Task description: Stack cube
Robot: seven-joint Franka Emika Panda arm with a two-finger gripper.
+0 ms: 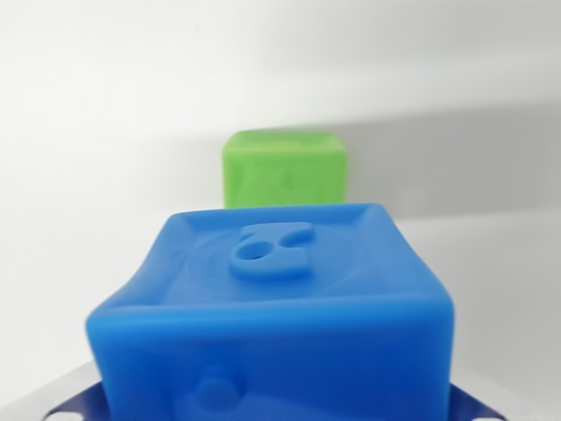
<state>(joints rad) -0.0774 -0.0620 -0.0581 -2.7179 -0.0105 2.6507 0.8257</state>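
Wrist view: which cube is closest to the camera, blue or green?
The blue cube. It fills the lower frame, with a raised emblem on top; the green cube sits smaller and blurrier behind it.

A bare test bench, it seems. Plain white surface (79, 175) stretches ahead of the tool, backed by blank white.

near cube (280, 307) in front, far cube (285, 168) directly behind, apart.

Only slivers of the hand (280, 412) show, at the frame's lower left and lower right corners; its jaw spacing cannot be judged.
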